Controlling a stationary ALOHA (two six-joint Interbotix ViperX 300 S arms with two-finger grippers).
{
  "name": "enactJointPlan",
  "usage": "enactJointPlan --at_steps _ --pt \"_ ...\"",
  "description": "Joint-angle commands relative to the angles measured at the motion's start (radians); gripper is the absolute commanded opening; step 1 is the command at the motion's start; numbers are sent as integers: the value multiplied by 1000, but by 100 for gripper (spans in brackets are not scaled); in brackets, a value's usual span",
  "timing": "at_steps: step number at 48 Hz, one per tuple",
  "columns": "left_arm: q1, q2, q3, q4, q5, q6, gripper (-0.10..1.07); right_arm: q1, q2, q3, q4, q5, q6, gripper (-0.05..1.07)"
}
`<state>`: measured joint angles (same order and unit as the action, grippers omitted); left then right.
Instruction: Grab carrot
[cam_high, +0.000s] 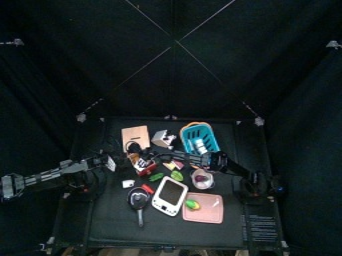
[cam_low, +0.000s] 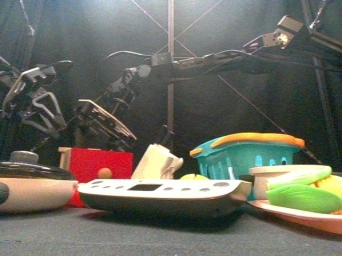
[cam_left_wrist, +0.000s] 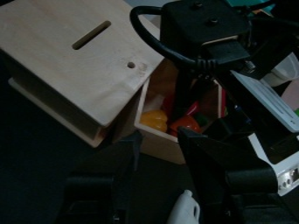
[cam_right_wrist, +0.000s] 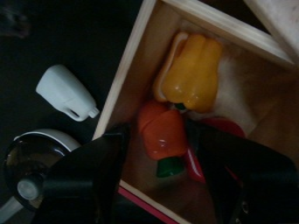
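1. In the right wrist view the carrot (cam_right_wrist: 163, 133) lay inside an open wooden box (cam_right_wrist: 135, 61), low in the middle of the frame, orange with a green tip pointing toward the bottom edge.
2. The right gripper (cam_right_wrist: 163, 179) hung directly over that box with its 2 black jaws spread wide, one on each side of the carrot. Nothing was held, and whether the jaws touched the carrot could not be told.
3. Just above the carrot in the same view sat a yellow pepper (cam_right_wrist: 193, 72), with a red piece (cam_right_wrist: 225, 128) showing at the carrot's right.
4. Outside the box, at the left of that frame, lay a white bottle (cam_right_wrist: 66, 92), and a round black-and-silver object (cam_right_wrist: 33, 166) sat in the lower left corner.
5. The left wrist view showed the wooden box with its slotted lid (cam_left_wrist: 82, 61) across the upper left, and the right arm (cam_left_wrist: 211, 39) reaching down into the box from the upper right.
6. The left gripper (cam_left_wrist: 158, 188) showed dark at the bottom of its own view, jaws apart and empty.
7. From above, the left arm (cam_high: 54, 176) came in at the middle left of the frame, and the blue basket (cam_high: 199, 133) stood right of center on the table (cam_high: 114, 225).
8. The front view showed a white scale (cam_low: 160, 192) low in the center and the blue basket right of it.
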<state>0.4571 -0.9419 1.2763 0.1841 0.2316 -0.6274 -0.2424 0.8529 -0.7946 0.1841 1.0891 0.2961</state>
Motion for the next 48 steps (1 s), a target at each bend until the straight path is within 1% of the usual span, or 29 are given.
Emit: enactJointPlan --at_steps 1,5,18,23,29,36,42,48 --pt "9 2 -11 3 -3 2 79 -3 -25 -23 -3 2 -2 88" --pt "12 2 -9 5 -2 2 79 -5 -23 -28 -6 2 -2 86" --pt "18 2 -8 12 0 3 79 -6 -23 -37 -9 6 6 68" --pt "18 2 -8 12 0 2 79 -8 -34 -43 -15 6 6 67" --pt "18 2 -8 12 2 2 79 -6 -57 -67 -58 14 11 67" --pt "18 2 -9 11 2 2 79 -6 -67 -126 -109 48 15 67" --pt "18 2 -8 12 2 3 79 -6 -61 -179 -123 83 12 67" --pt "18 2 -8 12 2 2 79 -6 -51 -204 -121 95 9 67"
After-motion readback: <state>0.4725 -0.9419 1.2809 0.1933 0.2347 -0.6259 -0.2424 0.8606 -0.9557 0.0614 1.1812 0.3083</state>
